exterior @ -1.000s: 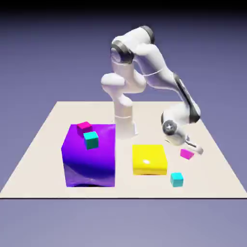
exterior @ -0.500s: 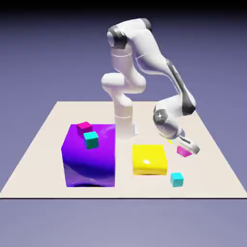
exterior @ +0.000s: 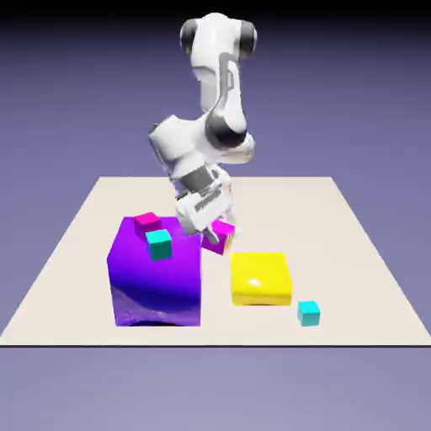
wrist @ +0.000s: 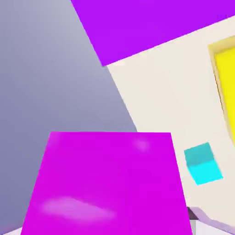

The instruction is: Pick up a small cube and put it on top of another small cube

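Beside purple block, fingers clamped on small cube.

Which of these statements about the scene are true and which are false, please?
1. The gripper is shut on a magenta cube. True.
2. The held cube rests on the table. False: it hangs in the air between the purple block and the yellow block.
3. A second magenta cube sits on the purple block. True.
4. Both cyan cubes lie on the table. False: one cyan cube is on the purple block, and the other cyan cube is on the table near the yellow block.
5. The yellow block has a cube on top. False: its top is bare.
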